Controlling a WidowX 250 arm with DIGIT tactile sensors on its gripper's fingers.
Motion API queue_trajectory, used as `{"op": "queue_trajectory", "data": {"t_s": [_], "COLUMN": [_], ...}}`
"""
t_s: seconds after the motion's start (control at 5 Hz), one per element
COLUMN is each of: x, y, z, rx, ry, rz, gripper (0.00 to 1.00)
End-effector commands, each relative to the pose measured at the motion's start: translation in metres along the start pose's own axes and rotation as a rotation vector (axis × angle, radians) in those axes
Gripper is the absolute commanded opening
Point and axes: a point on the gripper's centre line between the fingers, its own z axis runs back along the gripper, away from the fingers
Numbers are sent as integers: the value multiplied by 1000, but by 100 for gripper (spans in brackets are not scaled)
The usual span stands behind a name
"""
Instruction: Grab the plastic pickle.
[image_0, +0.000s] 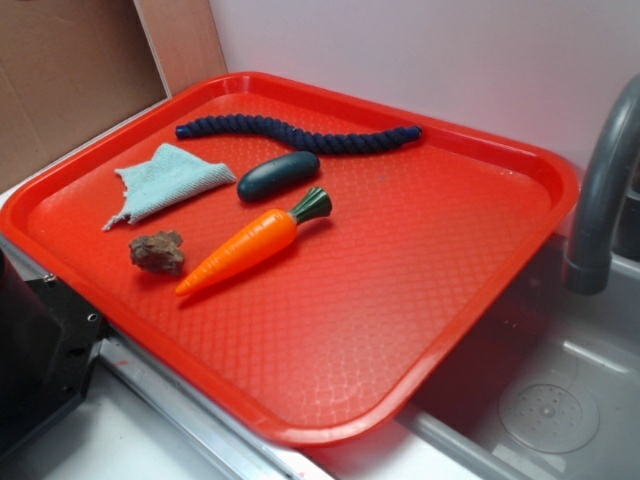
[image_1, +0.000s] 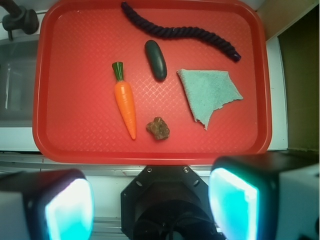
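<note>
The pickle (image_1: 156, 60) is lying on the red tray (image_1: 75, 140), between the carrot (image_1: 125, 102) and the cloth (image_1: 209, 94), just below the rope (image_1: 180, 31). The gripper (image_1: 150, 205) is hovering well back from it with jaws standing apart, holding nothing. In the wrist view the pickle's long axis is running nearly straight ahead, crosswise to the jaws' gap

A toy kitchen setup: red tray (image_0: 480, 150) over a grey sink (image_0: 560, 400) with faucet (image_0: 600, 200), beside a counter (image_0: 110, 440).
</note>
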Motion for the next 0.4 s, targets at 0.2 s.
{"op": "queue_trajectory", "data": {"t_s": [0.2], "x": [11], "y": [6], "z": [-19], "rx": [-4], "ry": [-60], "rz": [-35], "gripper": [100]}}
